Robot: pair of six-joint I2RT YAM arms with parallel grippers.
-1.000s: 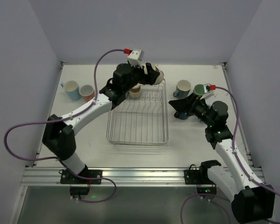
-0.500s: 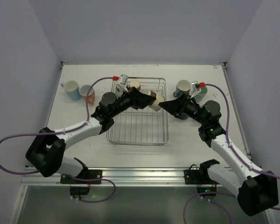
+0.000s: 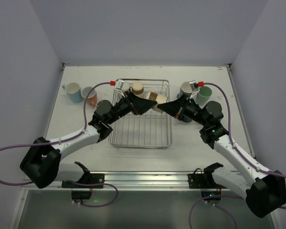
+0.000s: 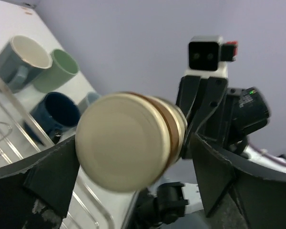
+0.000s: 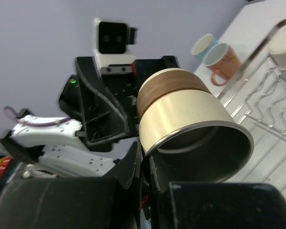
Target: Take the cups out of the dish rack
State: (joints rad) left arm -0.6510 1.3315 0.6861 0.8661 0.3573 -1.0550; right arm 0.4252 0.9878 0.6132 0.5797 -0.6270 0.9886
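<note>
Cup (image 5: pixel 181 109) above dish rack (image 3: pixel 140 136): rim pinched by right hand (image 5: pixel 145 162), base between left hand (image 4: pixel 136 140)'s widely spread fingers (image 4: pixel 52 176).

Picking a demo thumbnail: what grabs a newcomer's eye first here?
A mid-air handover above the dish rack: the right gripper pinches the rim of a cream cup with a brown band, while the open left gripper flanks its base. More cups stand on the table either side.

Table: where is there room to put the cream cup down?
Bare white table shows between the silver wire dish rack and the metal rail, and beside the rack's right side. Crowded far right: grey-blue ceramic mug, green ceramic mug.
</note>
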